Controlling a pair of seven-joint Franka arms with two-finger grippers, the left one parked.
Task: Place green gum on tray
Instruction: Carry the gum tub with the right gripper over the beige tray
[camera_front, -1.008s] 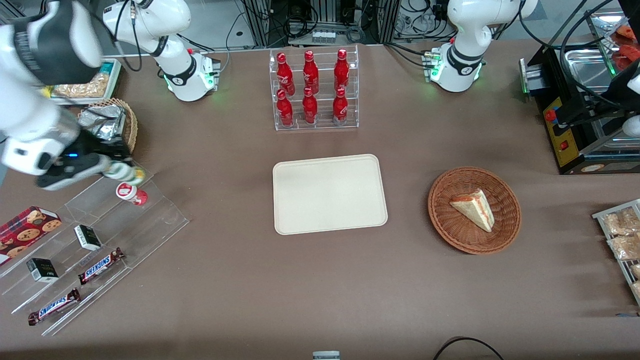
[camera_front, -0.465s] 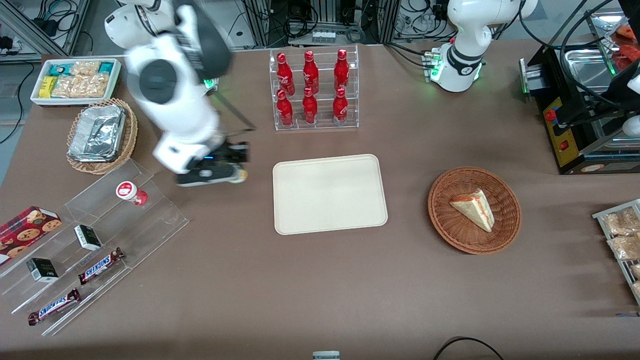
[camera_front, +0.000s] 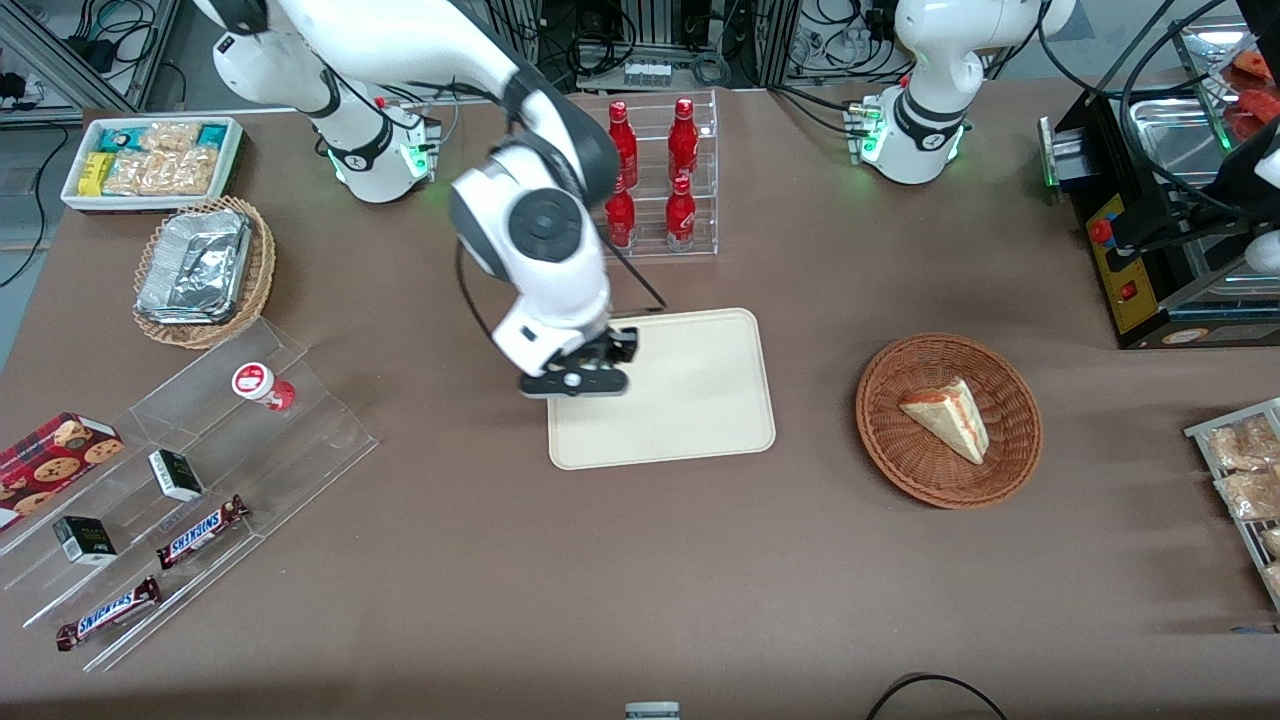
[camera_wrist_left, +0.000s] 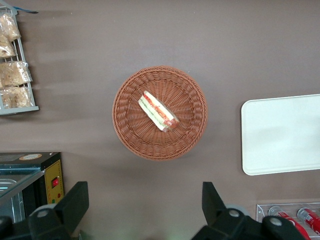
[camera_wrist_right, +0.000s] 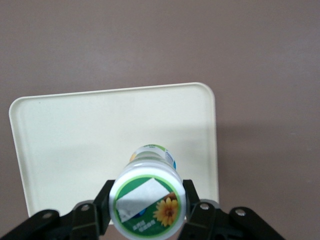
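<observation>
My right gripper (camera_front: 578, 376) hangs over the beige tray (camera_front: 690, 400), above the tray's edge toward the working arm's end. In the right wrist view the gripper (camera_wrist_right: 147, 204) is shut on the green gum (camera_wrist_right: 148, 207), its black fingers (camera_wrist_right: 102, 201) pressed on both sides of the canister. The gum's white lid with green rim and sunflower mark faces the camera, and the tray (camera_wrist_right: 90, 135) lies below it. In the front view the gum is hidden under the gripper. The tray's bare end also shows in the left wrist view (camera_wrist_left: 285, 135).
A red-lidded canister (camera_front: 262, 386) sits on the clear stepped shelf (camera_front: 200, 470) with candy bars. A rack of red bottles (camera_front: 655, 180) stands farther from the front camera than the tray. A wicker basket with a sandwich (camera_front: 948, 420) lies toward the parked arm's end.
My right arm has swung from the clear shelf toward the parked arm's end, carrying the green gum, and now holds it over the tray's edge.
</observation>
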